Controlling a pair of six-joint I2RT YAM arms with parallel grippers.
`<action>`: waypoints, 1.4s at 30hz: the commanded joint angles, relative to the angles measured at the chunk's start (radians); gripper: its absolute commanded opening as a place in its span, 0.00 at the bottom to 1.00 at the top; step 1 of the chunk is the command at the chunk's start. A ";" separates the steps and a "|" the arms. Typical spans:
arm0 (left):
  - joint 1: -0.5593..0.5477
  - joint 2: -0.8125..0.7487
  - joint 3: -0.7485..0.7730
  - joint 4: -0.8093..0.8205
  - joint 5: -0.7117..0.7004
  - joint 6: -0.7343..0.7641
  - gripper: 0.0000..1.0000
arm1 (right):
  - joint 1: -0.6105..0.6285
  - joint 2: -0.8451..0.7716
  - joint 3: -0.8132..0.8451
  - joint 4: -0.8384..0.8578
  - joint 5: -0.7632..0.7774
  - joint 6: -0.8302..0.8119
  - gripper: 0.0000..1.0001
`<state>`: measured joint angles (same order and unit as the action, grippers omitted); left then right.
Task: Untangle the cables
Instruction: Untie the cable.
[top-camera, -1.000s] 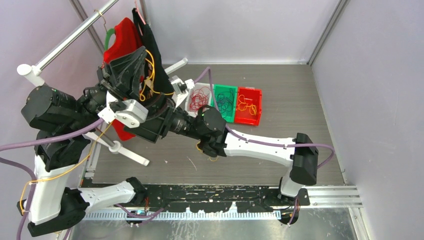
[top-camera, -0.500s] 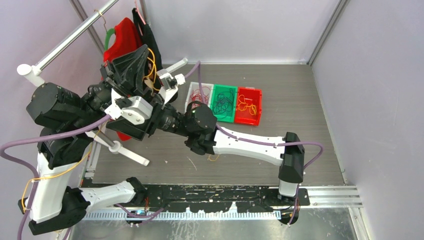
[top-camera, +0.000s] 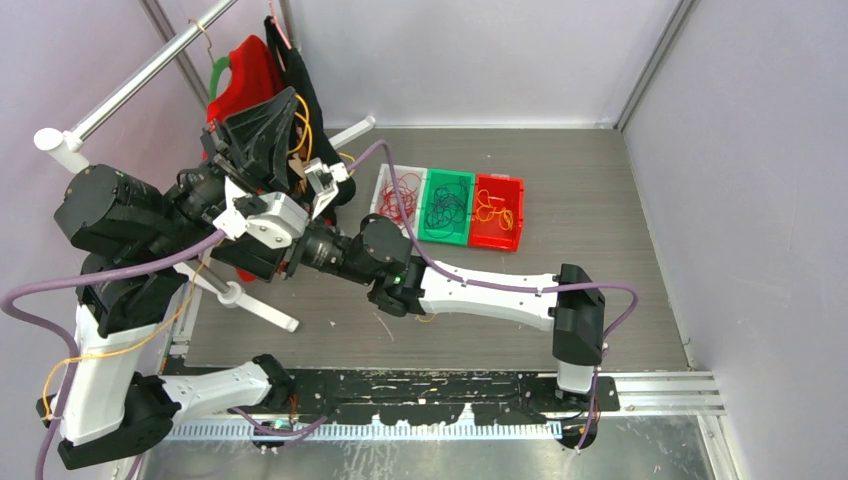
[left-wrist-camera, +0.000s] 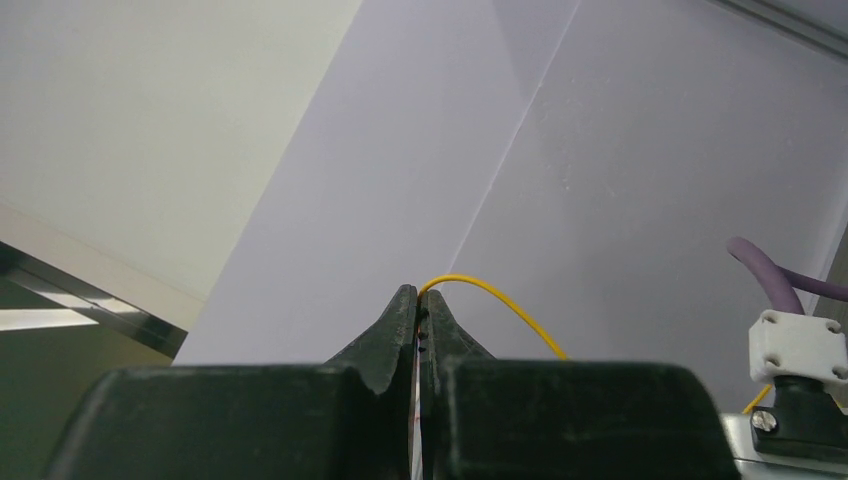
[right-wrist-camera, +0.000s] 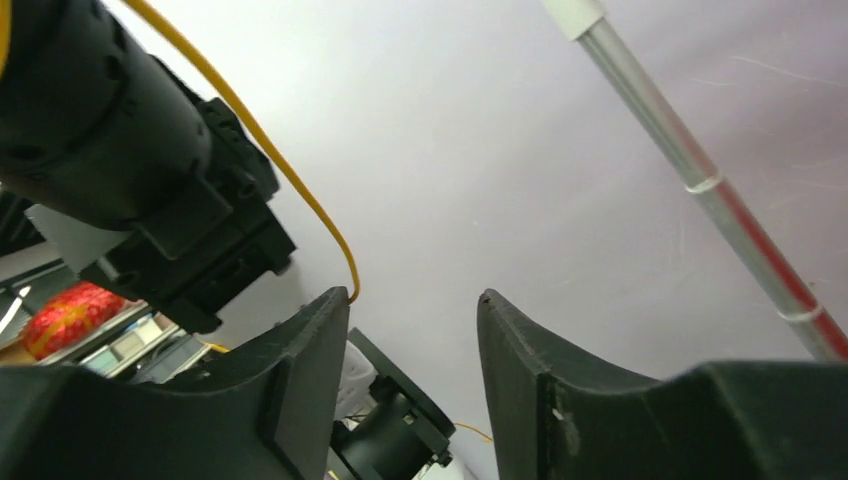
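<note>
The left tool (left-wrist-camera: 420, 300) is high up over the left side of the table (top-camera: 590, 260). Its jaws are closed on a thin yellow cable (left-wrist-camera: 492, 300), which comes out from between the tips and curves away to the right. The right tool (right-wrist-camera: 414, 296) is just beside it and points upward, with its jaws about half apart and nothing between them. In the right wrist view the yellow cable runs down to the tip of the finger (right-wrist-camera: 325, 330) on the left and seems to touch it there. Most of the rest lies in three bins at the far middle of the table: red cables (top-camera: 408, 192) in the white bin (top-camera: 412, 170), dark cables (top-camera: 446, 208) in the green bin (top-camera: 445, 240), and orange cables (top-camera: 494, 212) in the red bin (top-camera: 496, 244). The bins stand side by side, touching each other.
</note>
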<state>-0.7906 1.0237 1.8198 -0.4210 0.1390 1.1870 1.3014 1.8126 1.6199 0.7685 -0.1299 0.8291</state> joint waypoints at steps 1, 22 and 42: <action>0.001 0.000 0.020 0.054 0.000 0.007 0.00 | 0.002 -0.062 -0.027 0.049 0.082 -0.008 0.58; 0.001 -0.015 -0.013 0.066 -0.016 0.023 0.00 | 0.008 -0.035 -0.020 0.215 -0.013 0.063 0.33; 0.001 -0.024 -0.050 -0.202 -0.088 0.007 0.00 | -0.408 -0.716 -0.481 -0.522 0.254 -0.226 0.01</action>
<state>-0.7906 1.0073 1.7615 -0.5053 0.0406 1.2724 0.9119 1.2125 1.1557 0.4675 0.0261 0.7448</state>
